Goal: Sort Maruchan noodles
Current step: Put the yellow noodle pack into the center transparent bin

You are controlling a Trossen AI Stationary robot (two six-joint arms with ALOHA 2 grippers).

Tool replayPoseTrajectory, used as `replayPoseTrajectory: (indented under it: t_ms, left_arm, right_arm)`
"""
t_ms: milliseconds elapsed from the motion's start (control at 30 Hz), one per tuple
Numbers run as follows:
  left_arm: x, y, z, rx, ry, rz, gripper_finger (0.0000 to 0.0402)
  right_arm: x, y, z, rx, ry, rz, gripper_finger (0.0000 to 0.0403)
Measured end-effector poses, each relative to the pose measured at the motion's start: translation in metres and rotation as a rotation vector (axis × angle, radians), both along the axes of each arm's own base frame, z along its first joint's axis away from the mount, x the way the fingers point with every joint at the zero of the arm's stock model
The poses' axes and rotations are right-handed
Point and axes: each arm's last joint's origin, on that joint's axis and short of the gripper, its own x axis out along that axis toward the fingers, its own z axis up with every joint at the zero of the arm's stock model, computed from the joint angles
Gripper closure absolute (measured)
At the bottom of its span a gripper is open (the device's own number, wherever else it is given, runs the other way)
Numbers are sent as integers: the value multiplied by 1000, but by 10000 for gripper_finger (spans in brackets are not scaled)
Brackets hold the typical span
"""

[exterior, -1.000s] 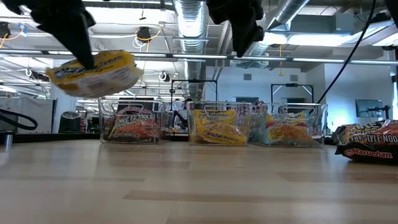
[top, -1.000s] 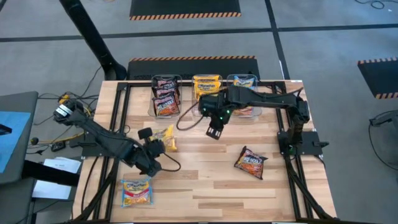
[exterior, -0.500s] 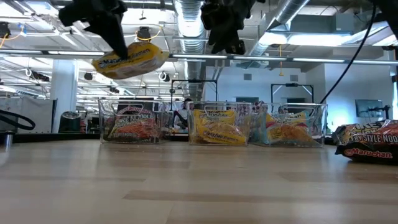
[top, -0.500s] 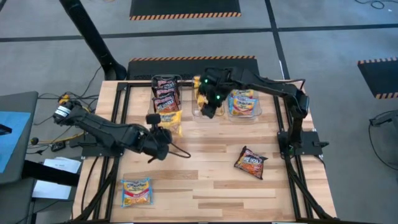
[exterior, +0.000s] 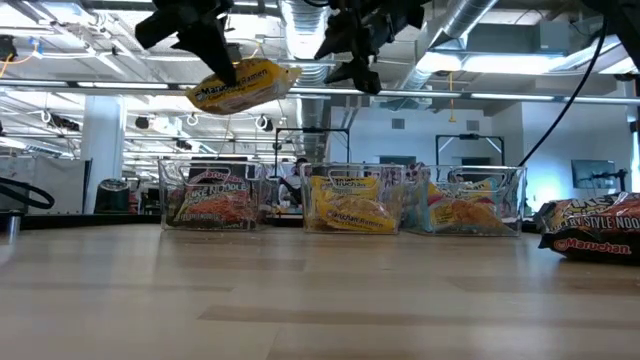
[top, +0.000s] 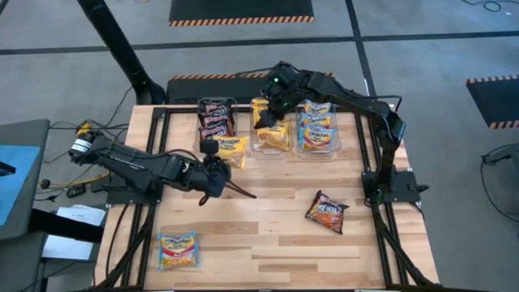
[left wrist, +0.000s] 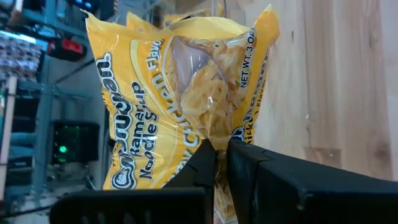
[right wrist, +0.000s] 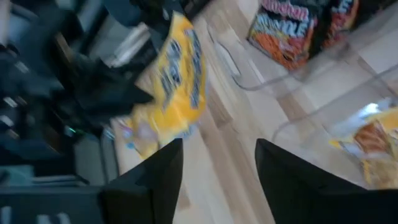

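My left gripper [top: 213, 156] is shut on a yellow-orange Maruchan packet [top: 232, 149], high over the table in the low view [exterior: 243, 86], just near of the tubs. My right gripper [top: 266, 113] hovers open and empty over the middle tub [top: 272, 136]; its wrist view [right wrist: 217, 177] shows the carried packet [right wrist: 177, 81] beyond it. Three clear tubs line the far edge and hold red-black [top: 216, 122], yellow and blue-yellow packets [top: 316, 130]. A red-black packet [top: 328, 212] and a blue-yellow-pink one [top: 178, 249] lie flat on the table. My left gripper pinches the yellow packet between its two fingers at the middle of one crinkled edge [left wrist: 219, 138]. The packet is lifted clear of the table and sticks out past the fingertips toward the tubs, lying roughly level with a slight tilt [exterior: 243, 86].
The tub walls [exterior: 300, 195] stand along the far edge. Dark frame rails [top: 158, 130] run along the table's left and right sides. Bare wood [top: 268, 195] lies in the middle, between the two loose packets.
My left gripper has carried the yellow packet up and toward the far edge and right, closing on the tubs. My right gripper has drawn back from the table's middle toward the far edge, over the middle tub.
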Motion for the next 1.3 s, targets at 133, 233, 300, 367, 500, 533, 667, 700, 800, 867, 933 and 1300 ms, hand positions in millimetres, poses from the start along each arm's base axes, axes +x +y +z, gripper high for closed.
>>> replayPoseTrajectory:
  t_ms: [133,233,300,367,500,533,667,700,800,867,933,1300]
  left_arm:
    - [4,4,3,31,-14,-15,399]
    - [8,6,6,78,-25,-28,399]
    - [10,7,8,99,-28,-43,399]
    - [12,9,9,115,-31,-53,399]
    - [15,13,12,150,-31,-64,399]
    - [16,14,12,162,-32,-67,399]
    - [18,16,14,191,-23,-86,399]
    - [18,16,14,197,-21,-90,399]
    - [19,17,15,214,-10,-99,399]
    - [20,17,16,229,-13,-101,399]
    - [21,17,18,246,-22,-98,399]
    - [23,16,20,262,-36,-109,398]
  right_arm:
    - [-1,-7,3,66,-30,-46,164]
    - [-2,-10,4,137,-24,-79,162]
    - [-2,-11,4,180,-20,-91,162]
    - [-2,-9,4,199,-14,-102,162]
    - [1,-4,4,236,1,-117,162]
    - [1,-3,4,247,5,-121,162]
    - [4,3,4,254,10,-111,162]
    - [4,4,4,257,12,-112,162]
    - [7,9,4,277,21,-116,162]
    - [8,13,4,289,27,-117,162]
    - [9,16,4,290,29,-110,162]
    - [13,23,4,283,24,-98,218]
